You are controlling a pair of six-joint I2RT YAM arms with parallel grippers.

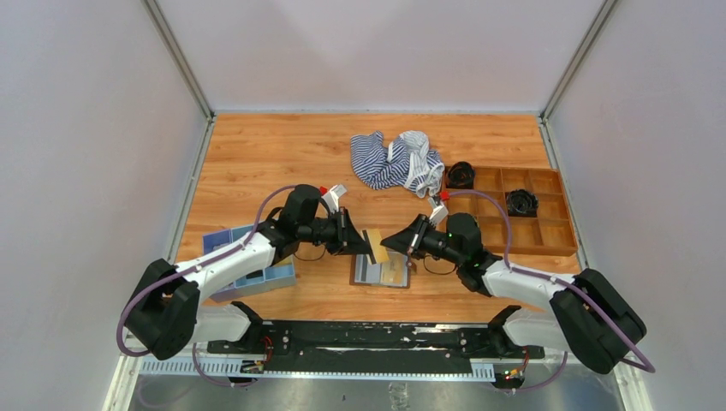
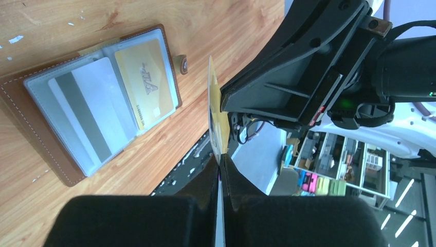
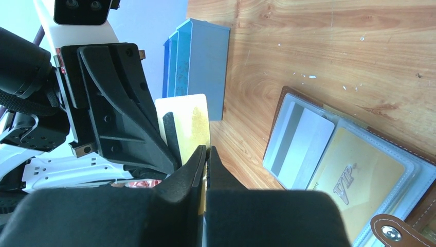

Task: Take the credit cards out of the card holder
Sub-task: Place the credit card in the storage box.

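At the left of the table (image 1: 257,154), beside the light-blue tray (image 1: 248,257), the left gripper (image 1: 360,242) reaches toward the middle. Its jaws are pinched narrow on one edge of a loose gold card (image 2: 213,113), which stands on edge in the air. The left wrist view shows that card running straight down between the fingers.

In the middle, directly below the card, the card holder (image 2: 31,118) lies open and flat on the wood. A grey card (image 2: 85,113) sits in its left clear pocket and a second gold card (image 2: 146,85) in the right one.

From the right, the right gripper (image 3: 206,152) meets the same loose card from the opposite side, its jaws closed thin on it. Both pincers therefore grip one card at once. Which of them carries the weight is probably not something these views can settle, since the contact is small from above. Further right stands the compartment box (image 1: 514,210), well apart from all this.

The step in hand looks like a hand-over of the first card taken out. Next, one gripper must let go while the other keeps its pinch. If both pull, the thin card may bend or slip. The card then needs setting down, and the two pocketed cards remain to be drawn out.
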